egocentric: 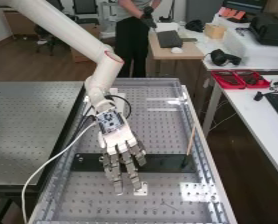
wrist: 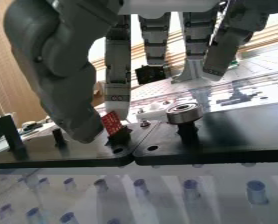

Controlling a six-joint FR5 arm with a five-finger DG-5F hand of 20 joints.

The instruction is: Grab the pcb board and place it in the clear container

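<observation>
Bench (egocentric: 163,206): we see a grey top with rows of little holes.
Long rails (egocentric: 206,172): we see them along its sides.
Dark plates (egocentric: 166,163): we see two lying flat, side by side.

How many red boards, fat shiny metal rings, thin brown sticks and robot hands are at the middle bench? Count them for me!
Red board: 1
Fat shiny metal ring: 1
Thin brown stick: 1
Robot hand: 1
Total: 4
</observation>
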